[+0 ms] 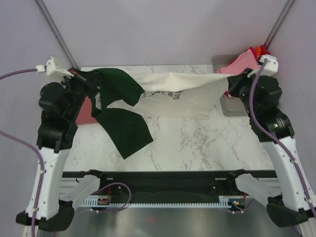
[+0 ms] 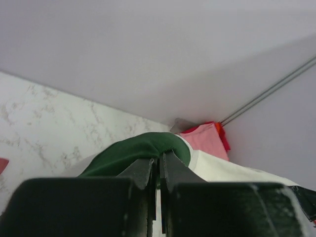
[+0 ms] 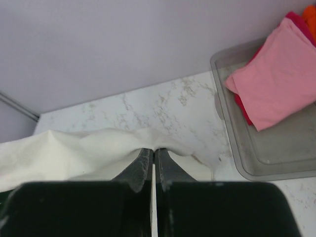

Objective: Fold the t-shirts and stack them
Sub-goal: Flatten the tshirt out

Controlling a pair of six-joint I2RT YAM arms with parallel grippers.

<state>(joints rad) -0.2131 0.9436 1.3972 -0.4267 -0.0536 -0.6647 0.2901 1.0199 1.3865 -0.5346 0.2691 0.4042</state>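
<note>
The cream-white t-shirt (image 1: 185,94) with black print hangs stretched in the air between my two grippers, above the back of the marble table. My left gripper (image 1: 91,79) is shut on the same shirt's dark green sleeve part (image 1: 123,123), which is at its left end and hangs down to the table. In the left wrist view the jaws (image 2: 159,157) pinch green cloth (image 2: 133,150), with a pale edge between them and cream cloth (image 2: 232,170) just beyond. My right gripper (image 1: 228,81) is shut on the cream shirt's right end (image 3: 74,153), the fingertips (image 3: 153,150) closed under a fold. A brick-red t-shirt (image 1: 88,111) lies flat beneath the left arm.
A grey tray (image 1: 228,106) stands at the back right and holds a folded pink garment (image 1: 239,64) on red and orange ones (image 3: 276,69). Two slanted metal poles rise at the back corners. Bare marble (image 1: 197,143) lies in front of the hanging shirt.
</note>
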